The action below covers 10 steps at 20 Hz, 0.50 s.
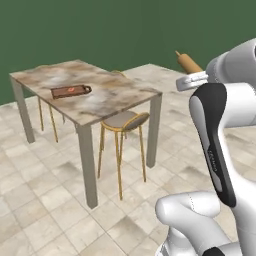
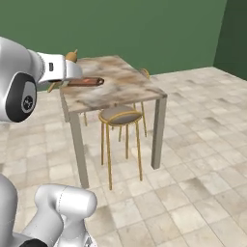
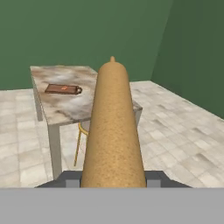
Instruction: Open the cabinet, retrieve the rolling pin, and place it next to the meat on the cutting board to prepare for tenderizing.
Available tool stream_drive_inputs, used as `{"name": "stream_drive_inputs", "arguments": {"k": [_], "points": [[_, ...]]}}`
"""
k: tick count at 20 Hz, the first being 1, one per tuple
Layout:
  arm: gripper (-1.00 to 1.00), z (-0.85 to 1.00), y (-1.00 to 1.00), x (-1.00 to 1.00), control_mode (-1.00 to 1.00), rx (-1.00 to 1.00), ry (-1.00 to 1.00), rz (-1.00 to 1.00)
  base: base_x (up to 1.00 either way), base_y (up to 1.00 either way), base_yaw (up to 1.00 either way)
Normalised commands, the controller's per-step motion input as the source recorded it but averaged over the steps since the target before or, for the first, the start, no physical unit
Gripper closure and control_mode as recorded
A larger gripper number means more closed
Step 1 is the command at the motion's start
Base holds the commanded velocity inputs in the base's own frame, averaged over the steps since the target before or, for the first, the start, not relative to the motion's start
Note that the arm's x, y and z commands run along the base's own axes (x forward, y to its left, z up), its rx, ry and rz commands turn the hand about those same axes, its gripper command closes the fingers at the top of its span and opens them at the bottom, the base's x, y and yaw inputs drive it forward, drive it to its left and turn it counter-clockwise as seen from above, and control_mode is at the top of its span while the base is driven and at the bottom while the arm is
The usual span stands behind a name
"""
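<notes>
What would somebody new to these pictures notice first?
The tan rolling pin held in the hand juts straight out through the middle of the hand view. Beyond it stands a marble-topped table on the tiled floor, with the dark cutting board and the small meat on it.

A marble-patterned bench (image 1: 100, 100) on plain grey legs stands in a room with dark green walls (image 1: 100, 30), where two of them meet in a corner behind it. The floor (image 1: 45, 200) is laid in pale beige stone tiles with mottled veining. A round stool (image 1: 122, 121) with a grey seat and slim golden legs is tucked partly under the near edge of the bench; more golden legs (image 1: 46, 117) show beneath its far side. Light is even, shadows faint.
</notes>
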Motion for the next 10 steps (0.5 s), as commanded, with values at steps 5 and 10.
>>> {"name": "stream_drive_inputs", "arguments": {"k": [5, 10], "points": [[1.0, 0.0, 0.0, 0.0, 1.0, 0.0, 0.0, 0.0, 0.05, 0.79, -0.41], [1.0, 0.0, 0.0, 0.0, 1.0, 0.0, 0.0, 0.0, 0.07, 0.83, -0.4]]}}
